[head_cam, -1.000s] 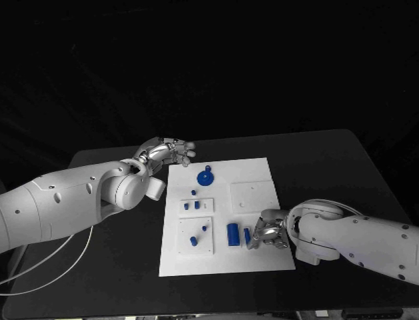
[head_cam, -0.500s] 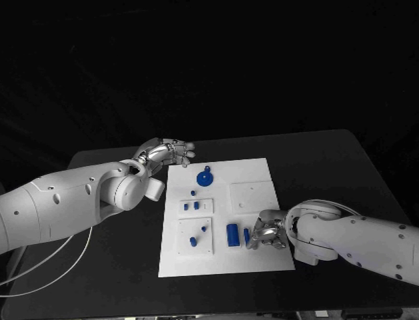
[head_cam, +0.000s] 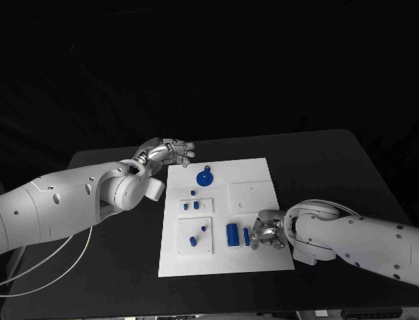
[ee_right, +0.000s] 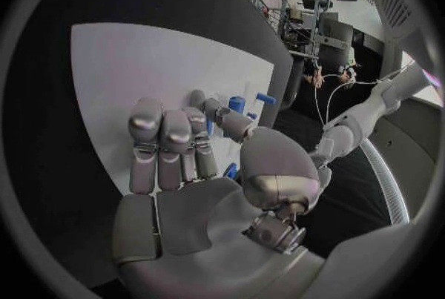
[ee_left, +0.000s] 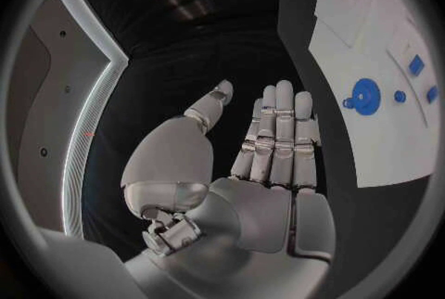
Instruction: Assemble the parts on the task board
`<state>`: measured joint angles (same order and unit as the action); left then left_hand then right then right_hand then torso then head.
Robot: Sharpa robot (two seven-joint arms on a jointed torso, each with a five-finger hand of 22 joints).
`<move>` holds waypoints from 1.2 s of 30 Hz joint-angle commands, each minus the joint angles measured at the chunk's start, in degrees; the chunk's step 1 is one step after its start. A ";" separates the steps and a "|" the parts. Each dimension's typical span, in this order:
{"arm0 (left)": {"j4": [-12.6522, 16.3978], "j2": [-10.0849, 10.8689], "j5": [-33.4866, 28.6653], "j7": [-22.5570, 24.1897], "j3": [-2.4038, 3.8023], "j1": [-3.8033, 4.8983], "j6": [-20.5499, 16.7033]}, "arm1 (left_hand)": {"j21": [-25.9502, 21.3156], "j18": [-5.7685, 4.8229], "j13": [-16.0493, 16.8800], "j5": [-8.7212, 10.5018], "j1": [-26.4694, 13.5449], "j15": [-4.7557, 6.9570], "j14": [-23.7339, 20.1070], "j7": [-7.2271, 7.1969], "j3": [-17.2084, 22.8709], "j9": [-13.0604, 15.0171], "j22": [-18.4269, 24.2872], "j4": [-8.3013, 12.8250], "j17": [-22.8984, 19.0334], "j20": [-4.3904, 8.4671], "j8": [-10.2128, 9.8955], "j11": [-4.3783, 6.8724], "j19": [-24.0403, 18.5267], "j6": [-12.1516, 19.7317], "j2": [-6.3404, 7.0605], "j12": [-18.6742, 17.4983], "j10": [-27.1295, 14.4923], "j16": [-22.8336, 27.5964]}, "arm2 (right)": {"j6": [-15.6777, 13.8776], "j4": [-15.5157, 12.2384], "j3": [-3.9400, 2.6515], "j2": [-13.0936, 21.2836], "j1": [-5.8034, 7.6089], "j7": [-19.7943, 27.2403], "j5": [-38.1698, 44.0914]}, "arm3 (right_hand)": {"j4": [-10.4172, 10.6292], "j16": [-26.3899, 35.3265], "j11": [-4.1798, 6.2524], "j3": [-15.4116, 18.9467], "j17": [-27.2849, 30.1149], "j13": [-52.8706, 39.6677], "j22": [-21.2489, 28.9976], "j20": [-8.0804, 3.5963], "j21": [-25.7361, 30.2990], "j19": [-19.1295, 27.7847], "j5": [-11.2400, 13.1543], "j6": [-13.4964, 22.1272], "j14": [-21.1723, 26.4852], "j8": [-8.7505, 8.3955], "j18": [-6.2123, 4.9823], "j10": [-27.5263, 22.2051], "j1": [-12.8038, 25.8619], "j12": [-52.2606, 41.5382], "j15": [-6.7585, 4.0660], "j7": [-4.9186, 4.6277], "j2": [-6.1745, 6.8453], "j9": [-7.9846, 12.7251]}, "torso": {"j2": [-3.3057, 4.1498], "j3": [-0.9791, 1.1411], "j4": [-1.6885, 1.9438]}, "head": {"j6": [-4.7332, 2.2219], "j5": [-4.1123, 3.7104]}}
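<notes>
The white task board (head_cam: pixel 252 257) lies in the middle of the table. On it are a blue disc with a knob (head_cam: pixel 205 177) (ee_left: pixel 366 96), several small blue pegs (head_cam: pixel 192 205), a blue block (head_cam: pixel 233 234) and a narrow blue piece (head_cam: pixel 246 234). My right hand (head_cam: pixel 266 231) (ee_right: pixel 190 165) hovers over the board's near right part, its fingers curled beside the narrow piece. A sliver of blue (ee_right: pixel 211 127) shows between its thumb and fingers; whether it is pinched is unclear. My left hand (head_cam: pixel 167 152) (ee_left: pixel 264 158) hovers off the board's far left corner, fingers straight, holding nothing.
A square inset plate (head_cam: pixel 252 195) sits on the board's right half, and another (head_cam: pixel 196 250) on its near left carries two pegs. Black table (head_cam: pixel 324 160) surrounds the board, with its edges close on the far side and front.
My right hand has stayed beside the narrow blue piece. The left hand and the parts on the board have not moved.
</notes>
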<state>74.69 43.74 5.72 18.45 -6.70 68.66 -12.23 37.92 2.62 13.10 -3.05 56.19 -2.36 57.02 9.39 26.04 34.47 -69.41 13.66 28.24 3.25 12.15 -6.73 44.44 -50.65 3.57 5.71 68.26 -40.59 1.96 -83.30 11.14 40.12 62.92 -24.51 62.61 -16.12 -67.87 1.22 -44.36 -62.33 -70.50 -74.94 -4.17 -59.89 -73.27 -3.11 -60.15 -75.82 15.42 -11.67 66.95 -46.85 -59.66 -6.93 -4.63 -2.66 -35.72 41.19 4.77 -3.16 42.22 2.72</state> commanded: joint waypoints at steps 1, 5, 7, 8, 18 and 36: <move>0.14 -0.09 -0.27 0.35 0.03 0.03 0.75 | -0.36 0.84 0.10 -0.07 -0.52 -0.22 0.10 0.06 0.08 -0.08 -0.06 -0.35 0.11 -0.16 0.35 0.07 0.31 0.27 -0.21 -0.37 -0.48 0.25 | -0.88 0.03 0.12 -0.26 -0.25 0.01 0.89 | -0.32 -0.01 0.16 -0.10 -0.08 -0.08 -0.62 0.32 -0.15 0.13 0.31 -0.02 0.19 -0.20 -3.32 0.17 0.67 0.07 -0.33 -0.30 0.04 0.06 | -0.01 0.04 -0.02 | -0.04 0.00; 0.13 -0.09 -0.27 0.34 0.03 0.03 0.77 | -0.37 0.84 0.10 -0.07 -0.54 -0.22 0.10 0.06 0.08 -0.09 -0.07 -0.39 0.13 -0.16 0.36 0.07 0.31 0.27 -0.22 -0.37 -0.49 0.26 | -0.84 0.16 0.12 -0.23 -0.25 -0.03 0.89 | -0.26 -0.03 0.16 -0.22 -0.10 -0.09 -0.63 0.35 -0.19 0.10 0.31 -0.06 0.18 -0.18 -3.33 0.20 0.77 0.05 -0.32 -0.30 -0.01 0.03 | 0.01 0.02 -0.03 | -0.04 0.02; 0.13 -0.09 -0.27 0.34 0.03 0.03 0.78 | -0.37 0.84 0.10 -0.07 -0.55 -0.22 0.10 0.06 0.08 -0.09 -0.07 -0.40 0.14 -0.16 0.36 0.07 0.31 0.27 -0.22 -0.37 -0.49 0.27 | -0.79 0.15 0.12 -0.19 -0.25 -0.02 0.89 | -0.25 -0.04 0.16 -0.26 -0.11 -0.10 -0.64 0.36 -0.20 0.09 0.31 -0.07 0.18 -0.17 -3.32 0.22 0.81 0.05 -0.32 -0.30 -0.02 0.03 | 0.01 0.02 -0.03 | -0.04 0.02; 0.12 -0.10 -0.27 0.34 0.03 0.03 0.79 | -0.37 0.84 0.10 -0.07 -0.55 -0.22 0.10 0.06 0.09 -0.09 -0.07 -0.40 0.14 -0.16 0.36 0.07 0.32 0.28 -0.22 -0.37 -0.49 0.27 | -0.77 0.15 0.12 -0.17 -0.25 -0.02 0.89 | -0.24 -0.05 0.16 -0.27 -0.11 -0.10 -0.64 0.37 -0.22 0.08 0.31 -0.08 0.18 -0.17 -3.33 0.22 0.87 0.05 -0.32 -0.30 0.00 0.02 | 0.01 0.02 -0.03 | -0.04 0.02; 0.10 -0.02 -0.27 0.21 0.03 0.03 0.81 | -0.40 0.84 0.10 -0.08 -0.56 -0.21 0.11 0.06 0.10 -0.10 -0.10 -0.44 0.18 -0.15 0.36 0.07 0.32 0.29 -0.23 -0.37 -0.50 0.30 | -1.03 0.08 0.12 0.64 -0.25 0.22 0.60 | -0.38 -0.08 0.08 -0.17 -0.12 -0.14 -0.68 0.57 -0.38 -0.02 -0.26 -0.09 0.14 -0.23 -3.33 0.30 1.92 0.05 -0.23 -0.37 1.14 0.06 | -0.01 0.00 0.01 | 0.03 0.06; -1.17 -0.43 -0.27 0.37 0.03 0.05 0.86 | -0.43 0.86 0.11 -0.07 -0.51 -0.20 0.12 0.06 0.13 -0.11 -0.15 -0.44 0.26 -0.14 0.37 0.08 0.33 0.30 -0.20 -0.36 -0.50 0.34 | -9.48 -1.41 -1.51 3.99 2.58 10.30 -9.70 | 0.08 0.29 -1.16 7.21 0.05 -0.57 -0.18 0.00 0.13 -0.12 -4.15 4.39 0.06 -2.24 -3.33 -0.39 4.76 -0.10 0.74 -1.74 9.18 0.18 | -0.21 -0.09 -0.08 | -1.76 -0.27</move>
<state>73.60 43.47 5.72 18.36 -6.71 68.66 -12.18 37.71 2.99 13.13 -3.05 56.02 -2.36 57.01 9.39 26.20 34.42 -69.49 13.51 28.40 3.25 12.15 -6.73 44.44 -50.65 3.40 5.71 68.26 -40.59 -4.17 -84.98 9.72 44.08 65.35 -19.41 56.97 -16.10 -67.89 0.48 -37.39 -62.36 -71.02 -74.92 -3.87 -59.90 -73.36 -7.54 -57.36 -75.84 13.29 -11.69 66.66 -42.09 -59.68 -6.54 -5.31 5.94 -35.48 41.07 4.72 -3.24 41.05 2.68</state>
